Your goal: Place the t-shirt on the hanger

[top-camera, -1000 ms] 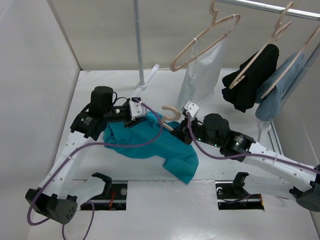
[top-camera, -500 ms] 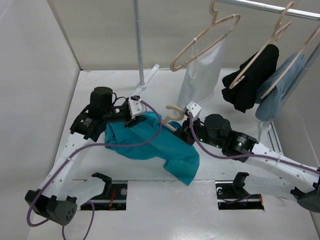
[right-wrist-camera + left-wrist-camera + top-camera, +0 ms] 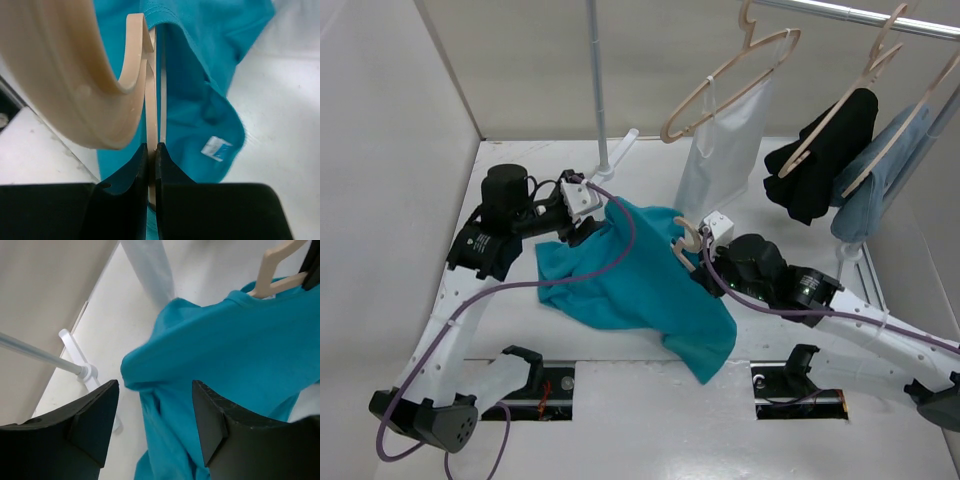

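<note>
**Shirt halfway over the hanger, both claws busy**

The teal t-shirt (image 3: 640, 285) sits in the middle of the top view. Its upper edge is lifted up between the two arms, and the rest trails down toward the lower right onto the tabletop (image 3: 520, 330).

The right claw (image 3: 151, 165) is clamped narrow on a thin part of the wooden hanger (image 3: 75, 75). In its wrist view the hook curves big across the upper left. Shirt fabric hangs just behind the hanger, with a small white tag (image 3: 216, 148) at the lower right. From above, only the hook pokes out of the shirt, right of centre.

The left claw (image 3: 155, 385) has its fingers (image 3: 95, 425) fairly wide, with a fold of shirt running down between them. Honestly can't tell if it's actually pinching the cloth or not. In that view the hanger peeks out of the shirt at the upper right.
</note>
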### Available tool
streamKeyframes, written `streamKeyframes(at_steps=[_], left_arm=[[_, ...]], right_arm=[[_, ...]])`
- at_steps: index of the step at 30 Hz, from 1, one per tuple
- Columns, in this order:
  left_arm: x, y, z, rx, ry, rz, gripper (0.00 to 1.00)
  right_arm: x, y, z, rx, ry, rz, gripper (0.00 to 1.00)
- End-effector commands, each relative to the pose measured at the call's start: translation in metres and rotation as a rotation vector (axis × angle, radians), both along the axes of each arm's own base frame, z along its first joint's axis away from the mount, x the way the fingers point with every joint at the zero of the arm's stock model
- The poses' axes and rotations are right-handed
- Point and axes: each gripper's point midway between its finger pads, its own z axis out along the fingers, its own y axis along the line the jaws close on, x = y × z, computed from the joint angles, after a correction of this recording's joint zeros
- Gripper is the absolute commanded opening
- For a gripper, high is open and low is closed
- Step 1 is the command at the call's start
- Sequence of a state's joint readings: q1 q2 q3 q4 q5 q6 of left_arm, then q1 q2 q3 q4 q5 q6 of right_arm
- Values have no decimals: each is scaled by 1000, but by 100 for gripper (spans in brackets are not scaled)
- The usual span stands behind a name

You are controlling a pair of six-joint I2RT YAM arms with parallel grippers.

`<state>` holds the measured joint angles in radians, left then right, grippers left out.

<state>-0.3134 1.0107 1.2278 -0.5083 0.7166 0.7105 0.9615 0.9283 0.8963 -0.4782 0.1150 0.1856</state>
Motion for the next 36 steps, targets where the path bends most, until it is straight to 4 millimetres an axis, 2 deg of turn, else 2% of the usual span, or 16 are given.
streamKeyframes(at_steps=[1, 4, 7, 11, 14, 15, 16, 18, 21, 22, 27, 30, 32, 33, 34, 36], left_arm=[[-11, -6, 8, -44, 6, -44, 55], [-18, -6, -1, -56, 45, -44, 46], [-18, -3, -16, -34, 57, -37, 46], [-23, 1, -88, 2, 275, 41, 53], [-12, 5, -93, -88, 235, 151, 64], [-17, 8, -107, -137, 266, 200, 68], [-7, 7, -94, -194, 184, 214, 73], [-9, 6, -109, -231, 183, 220, 100], [-10, -8, -117, -248, 183, 167, 100], [-9, -18, -136, -201, 228, 151, 100], [10, -7, -204, 69, 211, 185, 100], [6, -3, -230, 143, 226, 156, 87], [-1, 2, -245, 177, 243, 144, 72], [-3, 1, -248, 174, 246, 136, 56], [-6, 2, -252, 179, 254, 136, 27], [-8, 3, -248, 175, 231, 131, 0]], right_arm=[[5, -3, -2, 6, 8, -45, 0], [6, -1, 0, 16, 1, -45, 0], [6, 1, 2, 27, -1, -37, 0], [6, 4, 16, 66, -13, -32, 0], [6, 6, 43, 120, -40, -36, 0], [5, 4, 53, 144, -46, -39, 0], [6, 1, 58, 141, -51, -51, 0], [5, 1, 81, 175, -74, -51, 0], [8, 3, 107, 195, -114, -40, 0], [10, 6, 111, 193, -123, -37, 0], [12, 7, 132, 204, -151, -30, 0], [12, 4, 147, 221, -177, -35, 0], [14, 3, 154, 224, -183, -44, 0], [14, 2, 151, 211, -184, -41, 0], [15, 0, 157, 218, -194, -52, 0], [16, -2, 162, 219, -211, -57, 0]])
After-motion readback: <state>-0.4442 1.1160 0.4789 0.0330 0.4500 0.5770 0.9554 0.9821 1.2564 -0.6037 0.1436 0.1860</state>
